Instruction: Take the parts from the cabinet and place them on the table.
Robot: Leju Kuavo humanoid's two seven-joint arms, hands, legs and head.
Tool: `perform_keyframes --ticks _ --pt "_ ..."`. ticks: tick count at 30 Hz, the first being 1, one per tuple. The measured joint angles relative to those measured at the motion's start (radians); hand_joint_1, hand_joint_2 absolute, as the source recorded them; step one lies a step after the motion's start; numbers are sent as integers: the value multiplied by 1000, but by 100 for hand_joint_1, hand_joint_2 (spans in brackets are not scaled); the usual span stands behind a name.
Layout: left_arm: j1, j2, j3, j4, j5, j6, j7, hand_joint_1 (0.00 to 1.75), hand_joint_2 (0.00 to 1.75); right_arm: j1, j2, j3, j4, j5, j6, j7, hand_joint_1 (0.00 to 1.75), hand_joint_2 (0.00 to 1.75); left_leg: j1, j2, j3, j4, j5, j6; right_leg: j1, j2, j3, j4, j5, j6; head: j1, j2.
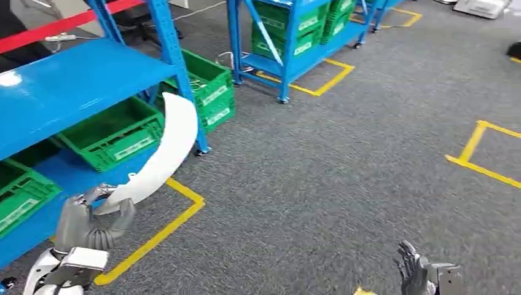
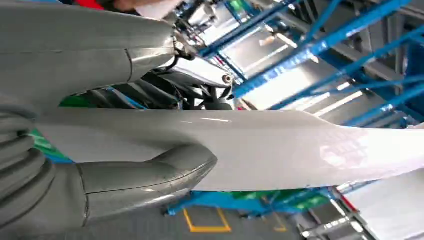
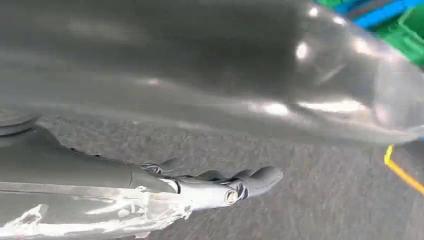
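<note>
You are looking at a long, curved white part [image 1: 164,153], glossy and blade-shaped, broad along its middle and narrowing toward each end. It is being held by its lower end and is rising up and away at a slant, its upper end arching over in front of the blue cabinet [image 1: 67,86]. In the left wrist view the part [image 2: 280,150] is showing a smooth, shiny, unmarked surface.

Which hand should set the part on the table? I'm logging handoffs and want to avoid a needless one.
Left, probably. The left hand already grips the curved white part by its lower end. The right hand hangs low over the carpet, holding nothing.
</note>
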Motion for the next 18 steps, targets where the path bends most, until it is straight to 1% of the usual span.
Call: perform_keyframes --ticks 1,2,3,4,5,6,7,8,9,10,11,12,13,14,15,16,17,18 --pt "0 0 0 1 0 -2 0 175 175 1 1 -2 0 2 0 0 0 0 -1 6 -6 0 4 0 0 0 5 7 11 1 -1 0" --pt "-1 -2 0 2 -1 -5 0 175 175 7 5 -9 0 4 0 0 0 0 -4 37 -39 0 29 -5 -2 -11 115 -91 98 -1 -1 0" --pt "-9 -6 0 3 5 -13 0 175 175 1 11 -21 -13 16 -3 1 0 0 -6 87 -53 2 69 -24 16 -65 296 -369 57 -23 3 0" --pt "-11 -6 0 3 7 -17 0 175 175 5 11 -21 -12 18 -5 3 0 0 -1 95 -56 2 76 -28 20 -55 286 -365 61 -31 5 0" --pt "-9 -6 -1 5 8 -21 0 175 175 12 12 -21 -12 20 -8 4 0 0 -1 101 -62 4 80 -35 19 -46 276 -371 75 -48 6 0" --pt "-7 -5 -1 5 10 -23 0 175 175 17 15 -21 -13 22 -11 3 0 0 4 51 -72 19 41 -46 15 -38 263 -370 89 -56 5 0" --pt "-3 -5 -2 5 11 -24 -3 175 175 18 16 -21 -13 22 -15 5 0 0 4 6 -87 67 -26 -49 13 -28 254 -369 102 -64 3 0" --pt "-2 -4 -1 5 10 -24 -6 175 175 16 16 -21 -14 22 -18 5 0 0 4 -14 -106 142 -92 -52 12 -17 235 -366 117 -70 2 0" --pt "-2 -2 -1 6 9 -28 -6 175 175 16 17 -21 -15 23 -21 5 0 0 4 -26 -125 220 -138 -52 12 -3 216 -363 131 -71 2 0" --pt "-2 -2 -1 7 6 -30 -7 175 175 17 19 -21 -15 23 -27 4 0 0 3 -33 -138 284 -158 -52 13 10 197 -361 140 -70 2 0" --pt "-2 -2 -1 8 5 -35 -8 175 175 20 19 -21 -15 24 -33 4 0 0 3 -36 -134 311 -144 -51 13 24 176 -357 153 -69 2 0" --pt "-2 -2 -1 10 5 -40 -8 175 175 23 19 -21 -16 26 -39 4 0 0 4 -36 -113 299 -109 -50 12 35 158 -353 163 -68 3 0" --pt "-2 -2 -1 11 5 -45 -11 175 175 25 19 -21 -16 27 -43 3 0 0 5 -38 -77 255 -59 -49 10 48 136 -348 176 -66 3 0" --pt "-3 -2 -1 11 5 -48 -12 175 175 27 20 -21 -16 28 -45 2 0 0 7 -48 -30 191 -30 -49 7 62 118 -342 187 -61 3 0" --pt "-3 -3 -1 11 6 -49 -15 175 175 29 21 -21 -18 28 -47 0 0 0 12 -83 28 112 -35 -50 6 74 103 -333 196 -54 2 0" --pt "-5 -3 -2 12 7 -51 -17 175 175 33 21 -22 -23 29 -50 -1 0 0 16 -132 83 28 -78 -49 11 85 87 -322 202 -48 1 0" --pt "-4 -3 -1 14 15 -58 -21 175 175 33 22 -22 -27 33 -54 -4 0 0 16 -127 84 16 -91 -41 11 96 83 -317 210 -44 6 0" --pt "-6 -4 -1 14 21 -67 -21 175 175 33 22 -22 -28 38 -57 -6 0 0 14 -114 82 15 -92 -38 10 106 80 -317 218 -39 3 0"
